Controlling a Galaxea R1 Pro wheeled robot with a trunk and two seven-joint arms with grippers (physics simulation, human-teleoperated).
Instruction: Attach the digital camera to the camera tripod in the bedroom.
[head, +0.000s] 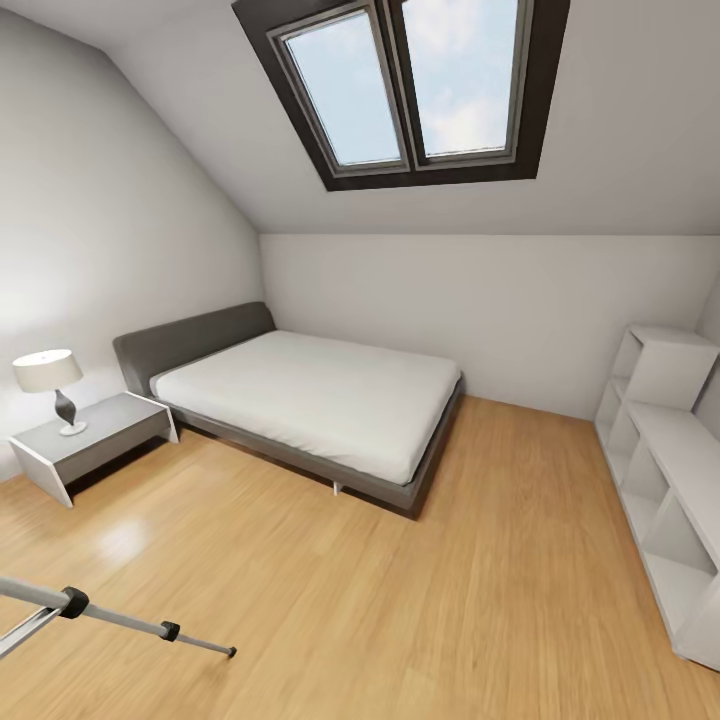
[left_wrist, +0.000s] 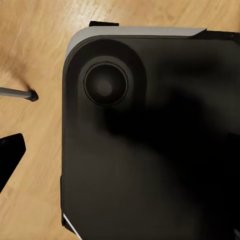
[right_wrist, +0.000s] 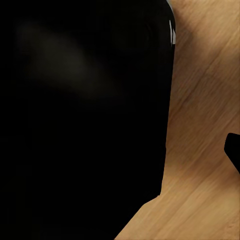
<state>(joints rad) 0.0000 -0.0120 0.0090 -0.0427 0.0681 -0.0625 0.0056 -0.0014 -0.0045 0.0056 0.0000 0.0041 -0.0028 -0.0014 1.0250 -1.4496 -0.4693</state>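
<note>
Lowest left of the head view, one camera tripod leg runs lengthwise toward frame centre over the bedroom floor, nearer the left arm; jaw state of both grippers cannot be determined.

You are looking at a low bed with a dark grey frame and headboard and a plain white mattress. Beside its headboard stands a pale grey bedside table, carrying a lamp with an off-white shade and dark stem. The plank floor around the bed is light honey wood with fine grain lines. Walls and sloped ceiling read white. Above the bed, the dark brown-framed double skylight shows pale blue sky with white cloud. Across the floor from the bed, open shelving is white. A tripod leg near you is silver with black joints and a black foot. Your wrist views show a matte black robot base with a grey edge.
</note>
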